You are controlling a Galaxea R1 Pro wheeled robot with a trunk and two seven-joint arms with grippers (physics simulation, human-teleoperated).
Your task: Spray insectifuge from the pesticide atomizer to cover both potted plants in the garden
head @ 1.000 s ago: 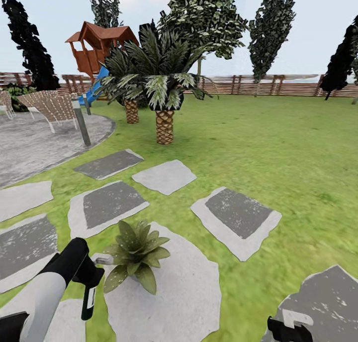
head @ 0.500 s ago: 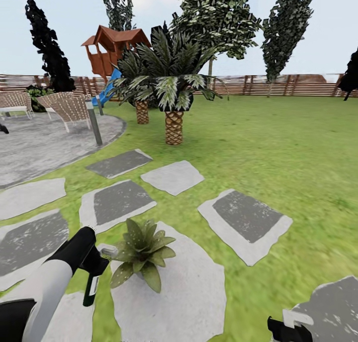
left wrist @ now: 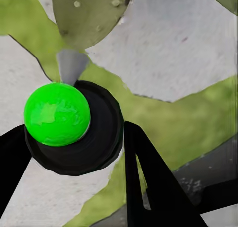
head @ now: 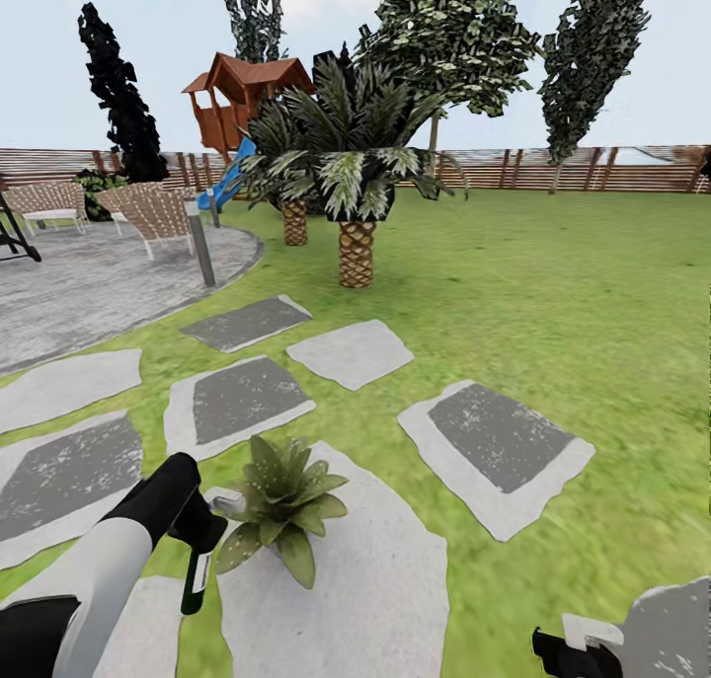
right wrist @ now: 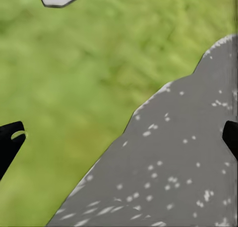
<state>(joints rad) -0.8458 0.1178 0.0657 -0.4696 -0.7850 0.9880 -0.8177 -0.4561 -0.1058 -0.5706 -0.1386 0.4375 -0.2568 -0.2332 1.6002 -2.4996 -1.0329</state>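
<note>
1. The left gripper (head: 202, 550) is closed around the small dark cylindrical pesticide atomizer (left wrist: 74, 125), whose top shows as a bright green ball in the left wrist view
2. It hangs just beside the green rosette potted plant (head: 281, 505) on a pale grey stepping stone (head: 365, 579)
3. The right gripper (right wrist: 119, 140) hangs spread wide and empty over the lawn (head: 553, 293) and a dark speckled stone (right wrist: 173, 177)

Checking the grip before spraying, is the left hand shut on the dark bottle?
Shut: the left hand has black fingers on both sides of the dark round bottle.
</note>
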